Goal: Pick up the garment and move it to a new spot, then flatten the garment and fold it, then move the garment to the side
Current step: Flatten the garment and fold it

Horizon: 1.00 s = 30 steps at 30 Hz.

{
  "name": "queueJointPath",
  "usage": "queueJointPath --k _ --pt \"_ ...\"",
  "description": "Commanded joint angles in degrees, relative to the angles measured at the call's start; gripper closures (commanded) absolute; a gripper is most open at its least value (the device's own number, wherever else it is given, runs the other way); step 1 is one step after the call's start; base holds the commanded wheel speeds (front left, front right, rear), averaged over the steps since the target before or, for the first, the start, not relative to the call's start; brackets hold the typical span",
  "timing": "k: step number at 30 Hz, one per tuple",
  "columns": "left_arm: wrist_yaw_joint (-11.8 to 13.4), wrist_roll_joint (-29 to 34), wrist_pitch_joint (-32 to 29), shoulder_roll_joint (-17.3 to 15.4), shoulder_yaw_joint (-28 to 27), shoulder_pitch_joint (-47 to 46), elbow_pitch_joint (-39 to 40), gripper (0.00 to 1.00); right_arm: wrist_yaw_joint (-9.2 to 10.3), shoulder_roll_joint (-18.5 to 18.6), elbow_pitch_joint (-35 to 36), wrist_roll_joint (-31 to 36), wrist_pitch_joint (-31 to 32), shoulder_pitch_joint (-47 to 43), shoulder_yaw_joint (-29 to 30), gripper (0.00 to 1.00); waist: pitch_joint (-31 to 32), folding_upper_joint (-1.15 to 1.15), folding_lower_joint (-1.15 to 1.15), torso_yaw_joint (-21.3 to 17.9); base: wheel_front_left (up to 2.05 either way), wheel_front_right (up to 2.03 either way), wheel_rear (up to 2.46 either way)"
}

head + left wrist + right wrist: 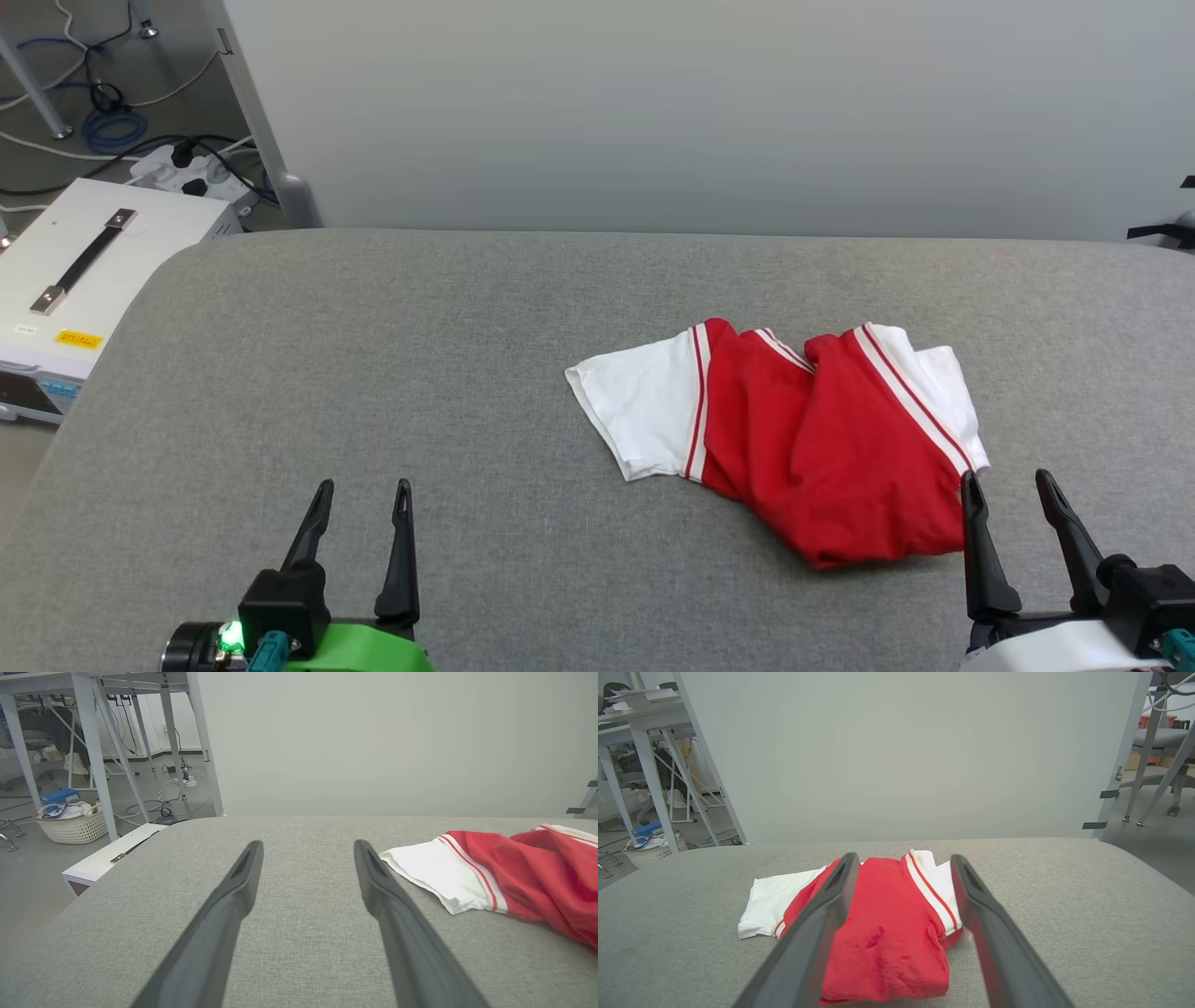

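Grey woven cloth is covering the table (373, 373) in the head view, and the garment (812, 448) is lying bunched on it, right of centre, with one white sleeve spread out to the left and the red body heaped in folds toward the near right. The left gripper (364, 485) is being shown at the near left, well apart from the garment, its fingers spread with nothing between them. The right gripper (1006, 476) is being shown at the near right, likewise spread and empty, its tips just beside the garment's near right corner; they are not touching it

In the left wrist view, the left gripper (308, 843) is being pointed over bare table, and the garment (537, 877) is being seen off to its right, untouched

In the right wrist view, the right gripper (904, 857) is being aimed straight at the garment (887, 933), the red heap being framed between the two spread fingers; no cloth is being pinched

The pick-up is being judged the step in hand, with nothing lifted yet. The next move is being judged to call for the right gripper to be lowered onto the red heap and pressed together on a thick fold, since thin jersey is likely to slip
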<state>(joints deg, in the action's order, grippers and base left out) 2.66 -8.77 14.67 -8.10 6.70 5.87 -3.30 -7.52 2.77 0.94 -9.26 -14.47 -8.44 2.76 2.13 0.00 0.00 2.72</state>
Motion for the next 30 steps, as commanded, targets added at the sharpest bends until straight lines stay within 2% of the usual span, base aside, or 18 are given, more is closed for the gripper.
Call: queueJointPath --k 1,9,20,26,30 --pt "-0.66 0.80 0.32 0.57 -0.55 1.02 -0.18 0.00 0.03 0.10 -0.24 -0.17 -0.52 -0.89 -0.15 0.00 0.08 0.00 0.00 -0.12 0.00 0.00 0.00" --pt "-2.88 2.67 0.32 2.05 -2.64 1.28 -0.56 0.00 0.03 0.10 -0.58 -0.51 -0.52 -0.89 -0.26 0.00 0.16 0.00 0.00 -0.30 0.00 0.00 0.00" --pt "-4.32 4.27 0.33 3.37 -4.35 1.24 -1.07 0.00 0.03 0.10 0.04 -0.23 -0.52 0.11 0.76 0.00 0.06 0.00 0.00 -0.23 0.00 0.00 0.00" --pt "-4.76 4.86 0.33 3.91 -4.64 0.44 -0.78 0.00 0.03 0.26 2.45 0.79 -0.52 5.49 4.38 0.00 -1.32 0.00 0.00 -0.11 0.00 0.00 0.00" --pt "-5.02 5.26 0.33 4.22 -4.46 -0.81 -0.36 0.00 0.03 3.53 4.15 0.49 -0.52 12.62 6.77 0.00 -3.45 0.00 0.00 0.31 0.00 0.00 0.00"
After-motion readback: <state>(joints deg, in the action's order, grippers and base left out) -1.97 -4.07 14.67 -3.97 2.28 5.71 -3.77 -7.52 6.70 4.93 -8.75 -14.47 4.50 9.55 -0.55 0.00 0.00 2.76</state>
